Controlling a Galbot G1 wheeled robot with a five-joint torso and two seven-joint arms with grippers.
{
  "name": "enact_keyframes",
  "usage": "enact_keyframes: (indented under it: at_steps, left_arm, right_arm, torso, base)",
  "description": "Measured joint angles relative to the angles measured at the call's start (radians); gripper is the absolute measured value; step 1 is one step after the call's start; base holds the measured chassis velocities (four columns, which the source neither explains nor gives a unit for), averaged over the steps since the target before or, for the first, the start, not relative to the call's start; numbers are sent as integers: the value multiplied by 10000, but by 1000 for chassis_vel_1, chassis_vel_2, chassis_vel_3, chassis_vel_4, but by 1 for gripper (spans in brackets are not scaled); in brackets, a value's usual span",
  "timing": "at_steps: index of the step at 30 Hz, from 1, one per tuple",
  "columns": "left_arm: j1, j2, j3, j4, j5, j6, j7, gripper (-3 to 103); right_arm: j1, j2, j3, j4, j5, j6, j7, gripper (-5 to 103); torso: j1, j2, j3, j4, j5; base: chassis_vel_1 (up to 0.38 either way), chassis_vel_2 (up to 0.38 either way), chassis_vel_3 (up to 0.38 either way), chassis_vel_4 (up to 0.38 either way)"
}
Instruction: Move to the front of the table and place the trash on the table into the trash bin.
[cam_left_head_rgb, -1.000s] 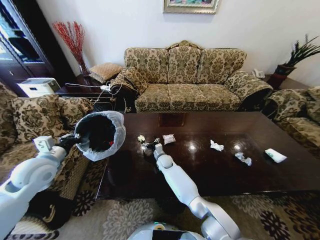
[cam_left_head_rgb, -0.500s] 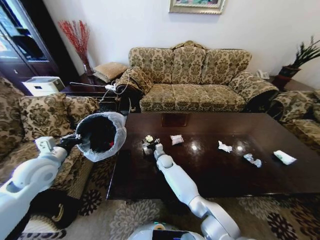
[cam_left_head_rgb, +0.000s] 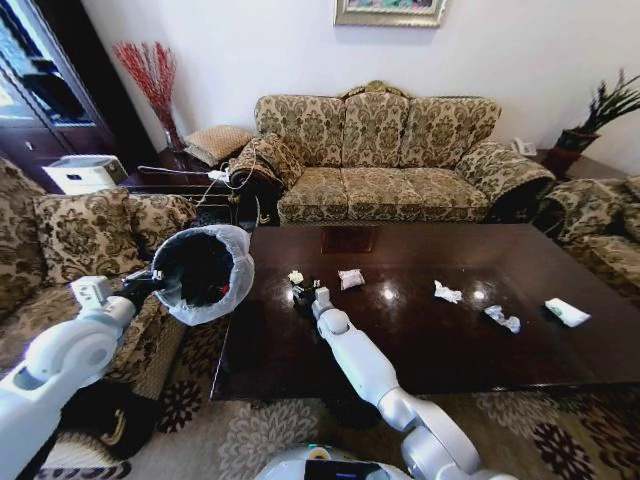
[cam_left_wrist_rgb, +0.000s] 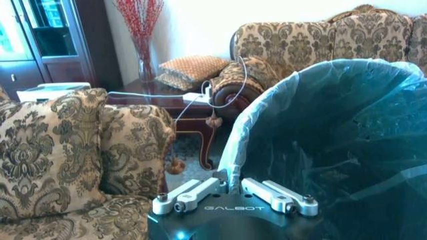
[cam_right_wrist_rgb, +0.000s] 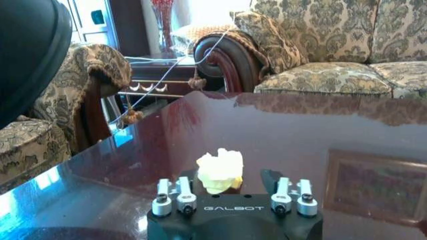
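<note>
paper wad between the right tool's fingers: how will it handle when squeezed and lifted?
The paper wad looks loosely crumpled, so it will probably compress rather than resist. It is likely very light for its bulk. With the right tool open around it on the glossy table, it may skid if nudged.

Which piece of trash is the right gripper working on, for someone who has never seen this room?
On the dark coffee table, look at the end nearest the trash bin hanging from the left gripper. The right gripper sits open around a pale yellowish crumpled wad; the other white scraps lie farther from the bin.
</note>
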Motion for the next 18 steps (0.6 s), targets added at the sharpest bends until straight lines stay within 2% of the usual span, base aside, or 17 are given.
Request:
enact_keyframes:
  at_steps: [2,3,4,7,11,13,16,18]
  left_arm:
    - [0,9,0,0,1,1,0,0]
    - [0,9,0,0,1,1,0,0]
    - [-2,9,2,0,1,0,2,0]
    - [-7,1,33,0,6,0,2,0]
    - [-8,0,66,6,26,-11,3,0]
    - [-7,13,71,13,27,-17,5,0]
    - [-32,80,100,38,28,-29,7,0]
    - [-41,104,106,42,29,-31,8,0]
  right_arm:
    - [27,0,15,-62,16,7,-50,50]
    - [27,0,15,-62,16,7,-50,50]
    - [45,0,23,-103,31,8,-76,44]
    - [81,0,41,-157,91,8,-108,38]
    - [131,0,107,-266,212,5,-210,16]
    - [132,0,123,-270,237,2,-223,16]
    - [121,0,151,-255,310,-14,-260,2]
    - [96,0,156,-209,327,-26,-265,1]
  torso:
    - [1,0,0,-2,1]
    - [1,0,0,-2,1]
    - [2,-1,1,-4,1]
    - [3,0,1,-3,4]
    - [1,0,0,-2,4]
    - [1,0,0,-2,4]
    - [2,0,1,-3,4]
    - [2,-1,1,-3,4]
  base:
    - [0,0,0,0]
    - [0,0,0,0]
    - [0,0,0,0]
    - [0,0,0,0]
    - [0,0,0,0]
    - [0,0,0,0]
    - [0,0,0,0]
    - [0,0,0,0]
